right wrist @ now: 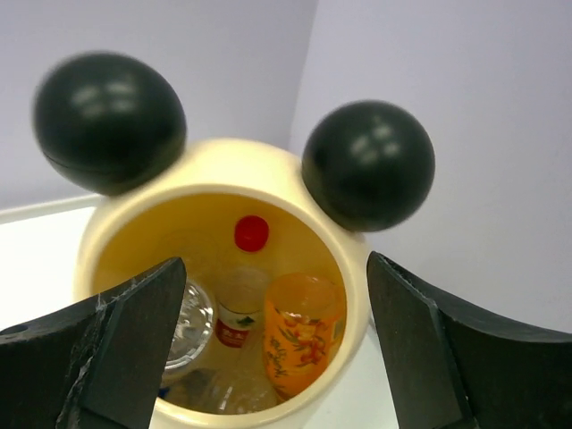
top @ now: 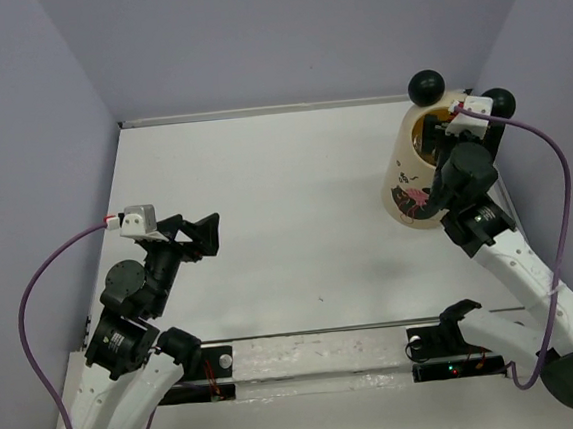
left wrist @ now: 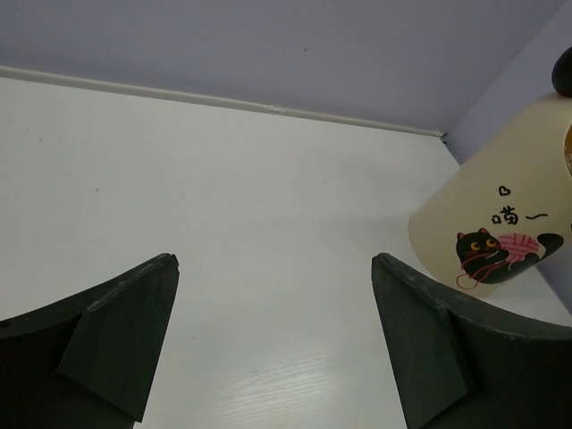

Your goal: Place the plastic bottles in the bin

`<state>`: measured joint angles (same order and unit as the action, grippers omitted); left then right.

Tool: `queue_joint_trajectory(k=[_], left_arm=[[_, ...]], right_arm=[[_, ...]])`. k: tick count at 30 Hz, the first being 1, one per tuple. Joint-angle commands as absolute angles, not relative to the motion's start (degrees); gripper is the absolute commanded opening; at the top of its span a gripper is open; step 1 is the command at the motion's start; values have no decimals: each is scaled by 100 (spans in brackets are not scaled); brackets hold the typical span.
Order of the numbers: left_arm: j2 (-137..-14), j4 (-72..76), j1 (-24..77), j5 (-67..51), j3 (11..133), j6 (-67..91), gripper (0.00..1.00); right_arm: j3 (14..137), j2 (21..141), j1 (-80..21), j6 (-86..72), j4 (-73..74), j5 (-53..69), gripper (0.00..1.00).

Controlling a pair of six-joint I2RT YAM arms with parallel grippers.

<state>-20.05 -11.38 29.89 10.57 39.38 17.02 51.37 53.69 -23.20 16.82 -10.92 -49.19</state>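
The cream bin with two black ball ears stands at the far right of the table. My right gripper hangs open and empty over its mouth. In the right wrist view the bin holds the short orange bottle, a red-capped bottle with a white label, and clear bottles at the left. My left gripper is open and empty above bare table at the left. The left wrist view shows the bin's side with a black cat drawing at the right.
Purple walls close the table at the back and both sides. A clear strip with the arm mounts runs along the near edge. A purple cable loops beside the right arm.
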Motion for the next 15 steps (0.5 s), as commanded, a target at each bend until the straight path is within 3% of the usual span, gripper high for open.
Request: queue_joint_trajectory(k=[1, 3, 7, 8, 9, 10, 12, 13, 14, 15], left_arm=[[-2021, -888, 2997, 1002, 4096, 1635, 99], [-2030, -888, 2997, 1002, 4096, 1626, 99], [-2065, -870, 2988, 984, 4096, 1626, 99], [-2074, -870, 2997, 984, 4096, 1626, 99], [-2100, -861, 2997, 967, 4104, 1626, 99], [-2109, -861, 2997, 949, 4113, 1626, 99], [-2153, -861, 2997, 879, 4122, 1617, 99], [-2197, -861, 2997, 853, 4139, 1617, 99], [-2206, -853, 2988, 826, 4148, 1617, 99], [-2206, -853, 2988, 791, 4157, 1600, 99]], right_arm=[[5923, 5344, -2276, 792, 323, -4439, 83], [6072, 5230, -2276, 572, 753, -4220, 75], [6625, 5028, -2276, -321, 1605, -3564, 28], [6714, 4993, -2276, -464, 1782, -3246, 28], [6784, 4940, -2276, -727, 2054, -2434, 31], [6855, 4939, -2276, -729, 2170, -2426, 31], [6969, 4843, -2276, -1089, 2293, -1138, 45], [6987, 4808, -2276, -1177, 2277, -455, 64], [6987, 4686, -2276, -1317, 2268, -179, 99], [7048, 4632, -2276, -1379, 2268, -2, 100]])
